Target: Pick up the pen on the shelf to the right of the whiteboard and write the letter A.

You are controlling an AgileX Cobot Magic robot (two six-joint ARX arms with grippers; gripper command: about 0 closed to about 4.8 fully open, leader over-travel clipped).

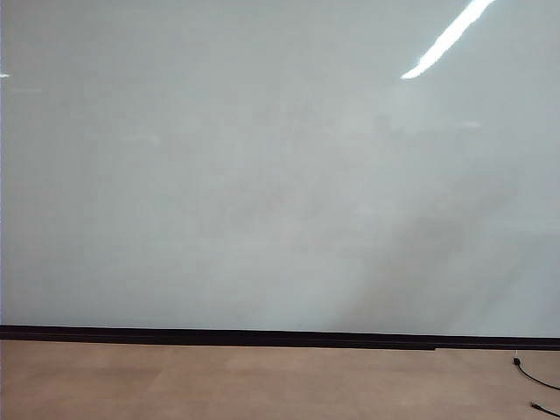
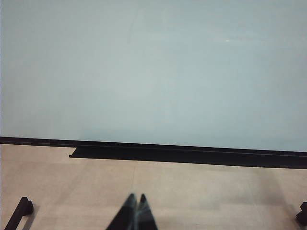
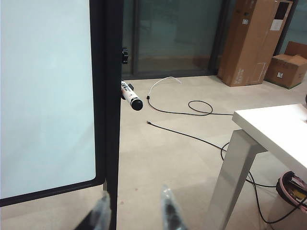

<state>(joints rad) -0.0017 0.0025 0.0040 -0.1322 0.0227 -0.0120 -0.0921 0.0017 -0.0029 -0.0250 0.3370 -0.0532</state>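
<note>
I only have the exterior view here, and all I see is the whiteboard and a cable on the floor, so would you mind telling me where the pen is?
Observer: The pen sticks out from the black frame at the whiteboard's right edge; only the right wrist view shows it.
Operator: Thank you. Is the right hand near it?
Observer: No, the right hand is well short of the pen, fingers apart, holding nothing.
Operator: And the left hand?
Observer: The left hand faces the board's lower edge from a distance, fingers together, empty.
Operator: Any writing yet?
Observer: None shows on the board in any view.
</note>
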